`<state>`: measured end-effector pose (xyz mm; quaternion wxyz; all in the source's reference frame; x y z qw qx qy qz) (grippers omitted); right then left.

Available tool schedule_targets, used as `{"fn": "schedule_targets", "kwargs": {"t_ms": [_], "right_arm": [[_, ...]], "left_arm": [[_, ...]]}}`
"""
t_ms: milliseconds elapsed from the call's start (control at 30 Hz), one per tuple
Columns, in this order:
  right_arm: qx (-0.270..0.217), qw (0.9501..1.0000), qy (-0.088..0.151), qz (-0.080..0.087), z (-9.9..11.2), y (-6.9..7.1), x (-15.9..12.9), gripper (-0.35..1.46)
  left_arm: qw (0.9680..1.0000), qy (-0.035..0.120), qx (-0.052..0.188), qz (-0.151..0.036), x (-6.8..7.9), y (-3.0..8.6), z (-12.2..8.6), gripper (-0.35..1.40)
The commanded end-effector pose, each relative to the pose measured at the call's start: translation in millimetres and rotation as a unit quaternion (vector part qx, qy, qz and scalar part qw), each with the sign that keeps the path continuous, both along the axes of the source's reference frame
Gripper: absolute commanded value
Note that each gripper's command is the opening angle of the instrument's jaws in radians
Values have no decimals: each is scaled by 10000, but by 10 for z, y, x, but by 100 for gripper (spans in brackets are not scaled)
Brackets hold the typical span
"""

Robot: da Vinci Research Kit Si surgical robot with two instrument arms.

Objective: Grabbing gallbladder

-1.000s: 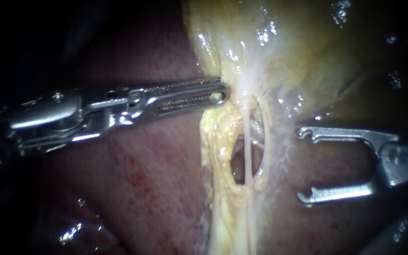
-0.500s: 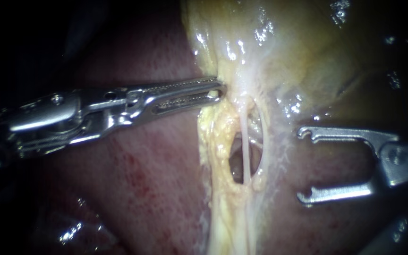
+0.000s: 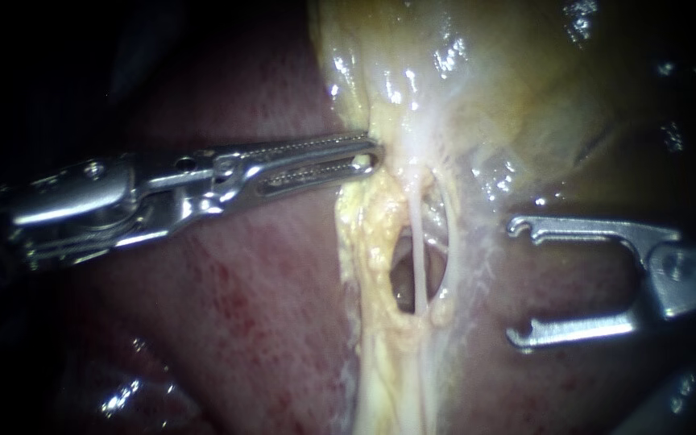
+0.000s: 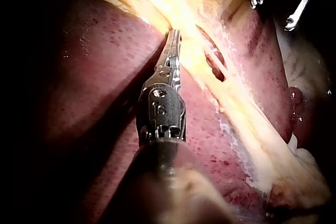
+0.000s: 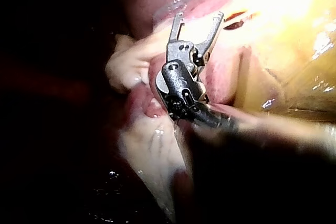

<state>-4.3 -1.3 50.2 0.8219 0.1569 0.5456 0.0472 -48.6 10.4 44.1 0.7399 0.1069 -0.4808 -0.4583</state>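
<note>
The yellow-green gallbladder fills the upper right of the endoscope view. Its pale neck runs down over the red liver. My left instrument comes in level from the left, its long slotted jaws shut on the yellow edge of the gallbladder's neck. In the left wrist view the same jaws bite that pale edge. Just below the grip a thin white tube crosses a dark oval opening. My right instrument stands to the right, jaws wide open and holding nothing. They are also open in its wrist view.
Yellow fatty tissue trails down from the opening over the liver. Beside my right instrument, its wrist view shows pale folded tissue. The far left of the endoscope view is dark.
My left instrument's jaws have closed a little and drawn slightly leftward, taking the edge of the gallbladder's neck with them. The right instrument has not moved.
</note>
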Motion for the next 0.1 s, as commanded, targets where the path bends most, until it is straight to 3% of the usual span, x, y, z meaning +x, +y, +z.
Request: {"fn": "schedule_targets", "kwargs": {"t_ms": [33,100], "right_arm": [[0,10000,1,0,0,0,0,58],[0,10000,1,0,0,0,0,58]], "left_arm": [[10000,-1,0,3,0,0,0,-35],[10000,10,7,9,0,0,0,-35]]}}
